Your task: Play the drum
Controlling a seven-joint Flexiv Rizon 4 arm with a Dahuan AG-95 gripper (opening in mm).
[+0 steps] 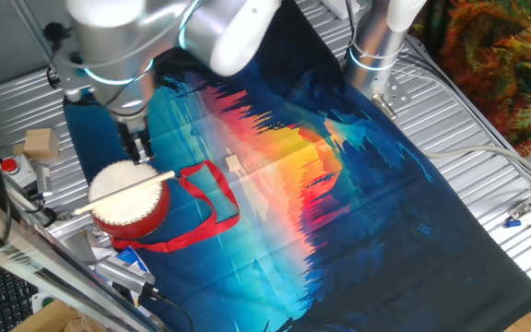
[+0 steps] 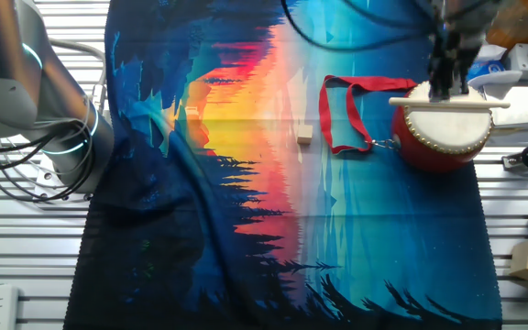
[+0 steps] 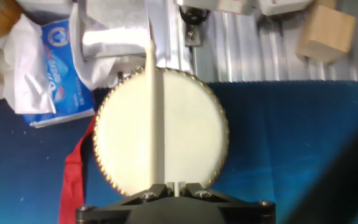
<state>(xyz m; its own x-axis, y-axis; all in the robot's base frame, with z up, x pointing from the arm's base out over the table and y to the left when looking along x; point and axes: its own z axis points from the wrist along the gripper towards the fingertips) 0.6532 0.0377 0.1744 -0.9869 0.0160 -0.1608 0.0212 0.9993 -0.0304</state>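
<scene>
The drum (image 1: 129, 198) has a cream-white head, a red body and a red ribbon strap (image 1: 212, 207). It stands on the printed cloth near its corner, and shows in the other fixed view (image 2: 447, 130) and the hand view (image 3: 185, 134). My gripper (image 1: 140, 152) is shut on nothing, above a thin pale wooden stick (image 1: 127, 192), which lies across the drum head. In the hand view the stick (image 3: 158, 118) runs left of the shut jaws (image 3: 174, 185) straight over the head; whether it touches the skin I cannot tell.
A wooden block (image 3: 325, 32) and a tissue pack (image 3: 50, 68) lie on the metal table beyond the drum. A small wooden cube (image 2: 304, 135) sits on the cloth. A second arm's base (image 1: 376, 41) stands at the far edge. A red button box (image 1: 12, 168) is beside the drum.
</scene>
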